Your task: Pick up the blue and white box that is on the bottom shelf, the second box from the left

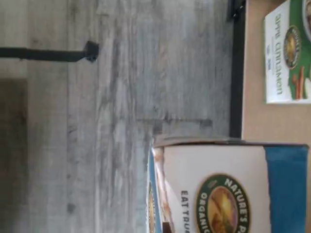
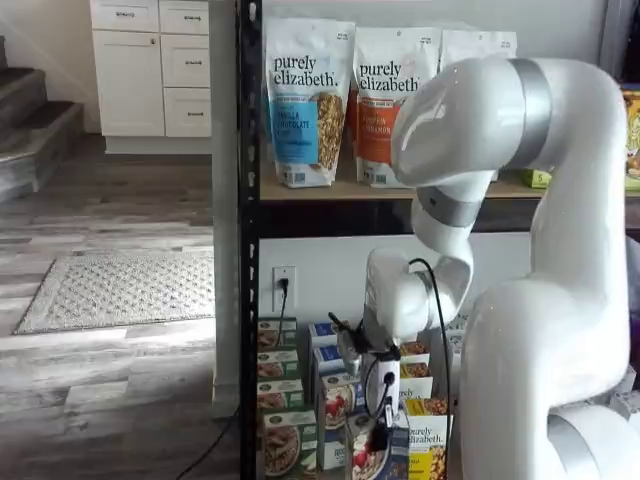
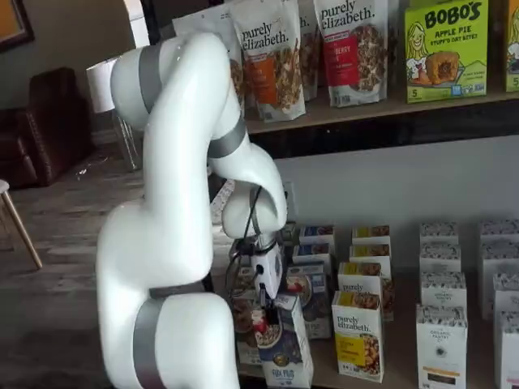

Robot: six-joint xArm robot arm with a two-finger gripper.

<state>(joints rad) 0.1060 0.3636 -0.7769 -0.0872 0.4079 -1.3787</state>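
Observation:
The blue and white box (image 3: 285, 350) hangs tilted from my gripper, out past the front of the bottom shelf (image 3: 400, 347), out of line with the several like cartons behind it. It also shows in a shelf view (image 2: 366, 460) and fills the near part of the wrist view (image 1: 228, 189), white top and blue lower part. My gripper (image 3: 263, 318) reaches down onto its top, black fingers closed on it; the gripper shows in both shelf views (image 2: 381, 432). A green-fronted carton (image 1: 289, 53) lies on the tan board beyond.
Green-fronted cartons (image 2: 281, 440) stand left of the box, yellow-fronted ones (image 3: 358, 334) right, white cartons (image 3: 442, 340) further right. A black rack post (image 2: 248, 250) rises at the left. The tier above holds granola bags (image 2: 305, 100). My white arm (image 2: 540, 320) covers much of the shelves.

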